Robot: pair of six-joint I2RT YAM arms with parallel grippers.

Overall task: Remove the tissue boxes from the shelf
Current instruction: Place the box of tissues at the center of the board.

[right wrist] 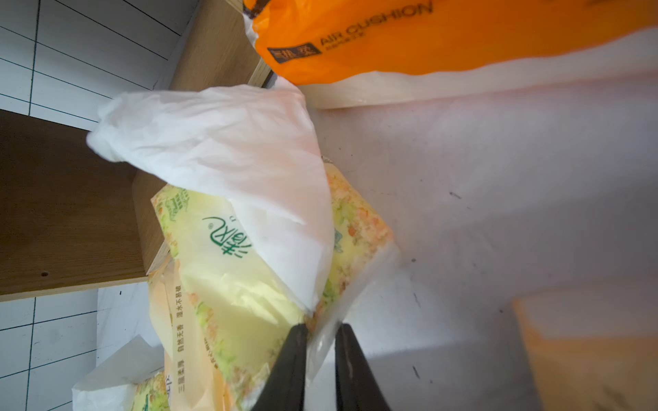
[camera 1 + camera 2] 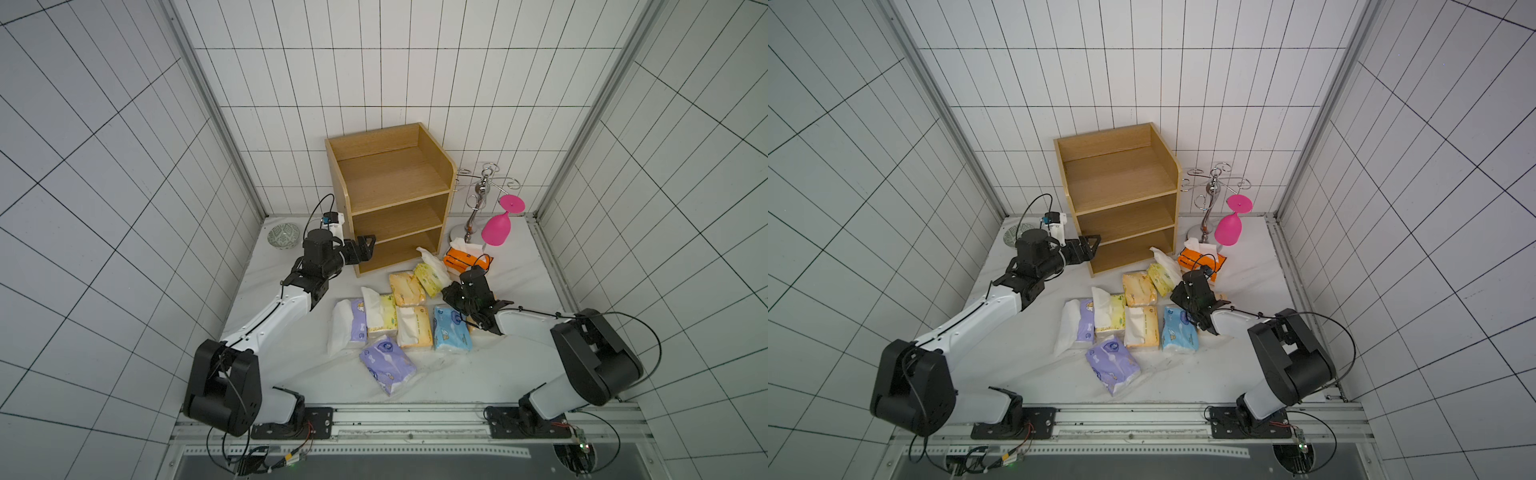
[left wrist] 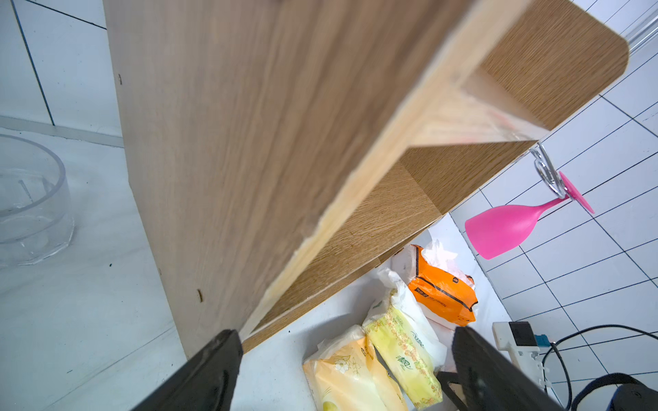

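The wooden shelf (image 2: 390, 183) (image 2: 1121, 178) stands at the back, and all three tiers that show are bare. Several tissue boxes lie on the white table before it: yellow (image 2: 430, 278), bright orange (image 2: 461, 259), pale orange (image 2: 405, 289), blue (image 2: 451, 332) and purple (image 2: 386, 363). My left gripper (image 2: 368, 241) (image 3: 347, 341) is open at the shelf's lower left front corner, holding nothing. My right gripper (image 2: 445, 289) (image 1: 320, 329) sits at the yellow pack's (image 1: 231, 284) end. Its jaws stand slightly apart with the clear wrapper flap between them.
A silver cup stand (image 2: 482, 199) with a pink goblet (image 2: 498, 226) hanging from it stands right of the shelf. A patterned bowl (image 2: 284, 236) sits at the back left. In the left wrist view a clear container (image 3: 28, 206) stands beside the shelf's side panel (image 3: 249, 142).
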